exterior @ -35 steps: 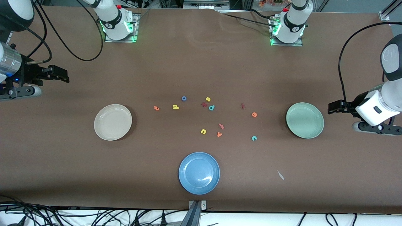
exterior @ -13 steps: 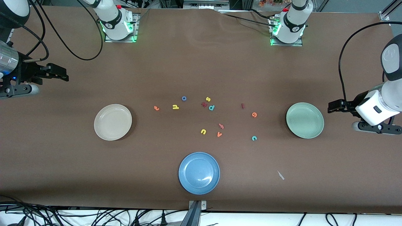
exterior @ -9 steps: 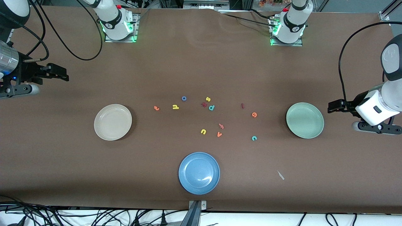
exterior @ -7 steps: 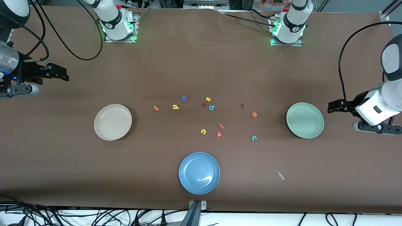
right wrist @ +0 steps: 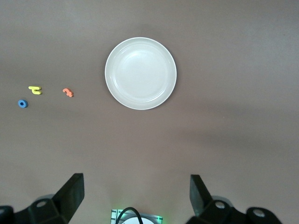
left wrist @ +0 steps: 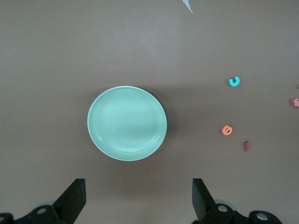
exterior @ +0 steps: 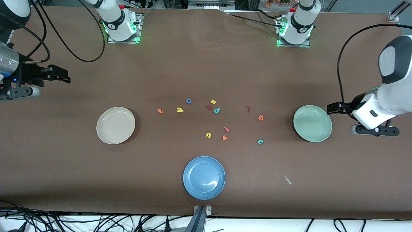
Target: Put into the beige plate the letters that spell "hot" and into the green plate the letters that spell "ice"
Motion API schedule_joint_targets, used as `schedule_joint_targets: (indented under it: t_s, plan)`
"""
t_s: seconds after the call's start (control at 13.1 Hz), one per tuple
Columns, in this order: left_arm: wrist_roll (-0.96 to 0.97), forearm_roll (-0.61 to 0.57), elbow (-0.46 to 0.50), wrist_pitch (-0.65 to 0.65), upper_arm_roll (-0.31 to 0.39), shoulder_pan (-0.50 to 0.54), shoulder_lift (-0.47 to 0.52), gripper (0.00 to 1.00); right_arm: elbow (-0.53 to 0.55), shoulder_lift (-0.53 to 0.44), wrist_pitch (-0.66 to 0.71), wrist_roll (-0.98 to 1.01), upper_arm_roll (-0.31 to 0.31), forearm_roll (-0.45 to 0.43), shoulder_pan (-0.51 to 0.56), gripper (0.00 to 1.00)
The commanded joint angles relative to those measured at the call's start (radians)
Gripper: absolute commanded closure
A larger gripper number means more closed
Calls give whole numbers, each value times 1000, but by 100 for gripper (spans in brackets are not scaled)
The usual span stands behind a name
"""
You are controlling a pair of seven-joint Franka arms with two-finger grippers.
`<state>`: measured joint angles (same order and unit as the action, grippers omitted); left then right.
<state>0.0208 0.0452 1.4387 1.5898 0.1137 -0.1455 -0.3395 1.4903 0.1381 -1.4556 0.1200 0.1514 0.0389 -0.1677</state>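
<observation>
Since the earlier frame only the left gripper has shifted, edging toward the green plate at the left arm's end of the desk, fingers spread wide and empty. Over the right arm's end waits the right gripper, fingers likewise apart. Between the beige plate and the green one lie "h", "o", "t", "i", "c", "e" on open desk.
</observation>
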Motion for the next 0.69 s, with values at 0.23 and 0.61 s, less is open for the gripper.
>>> schedule_joint_targets:
  t_s: [0.23,0.61]
  plan:
    - [203,38,98,5,-6,-95,7,0,5,-8,4,10,17,19,5,0]
    - [231,110,207,56,-12,-106,7,1,5,0,-5,9,14,22,4,0]
